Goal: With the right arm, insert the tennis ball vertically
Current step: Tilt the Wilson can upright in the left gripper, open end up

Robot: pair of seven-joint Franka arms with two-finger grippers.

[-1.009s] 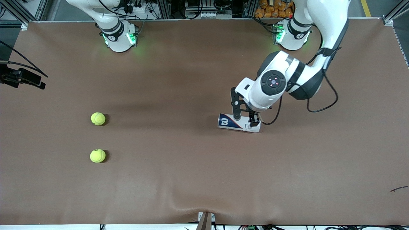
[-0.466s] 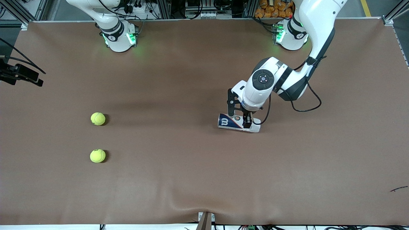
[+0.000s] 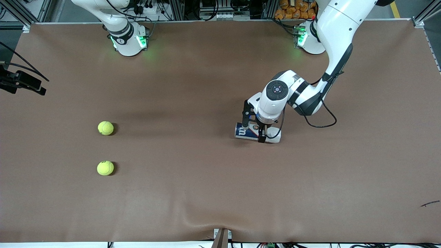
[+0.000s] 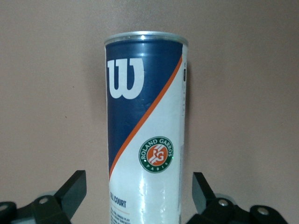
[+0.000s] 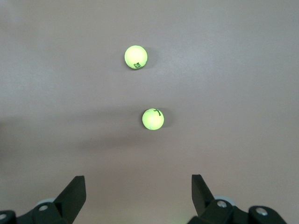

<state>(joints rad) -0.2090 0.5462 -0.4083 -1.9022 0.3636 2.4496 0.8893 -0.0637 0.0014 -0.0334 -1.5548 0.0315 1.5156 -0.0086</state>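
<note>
Tennis balls, one (image 3: 105, 128) above the other (image 3: 105, 168), sit loose at left-centre of the front view. Ball can (image 3: 257, 133) lies on its side at centre-right, contents not visible. Left gripper (image 3: 253, 128) is low, fingers spread astride the can without clamping; right gripper (image 5: 138, 198) hangs released above both balls.

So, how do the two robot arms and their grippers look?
Both arms are glossy white with dark grey joints and green lights at their bases. A loose black cable hangs along the left arm. The left gripper and the right gripper have black fingers.
</note>
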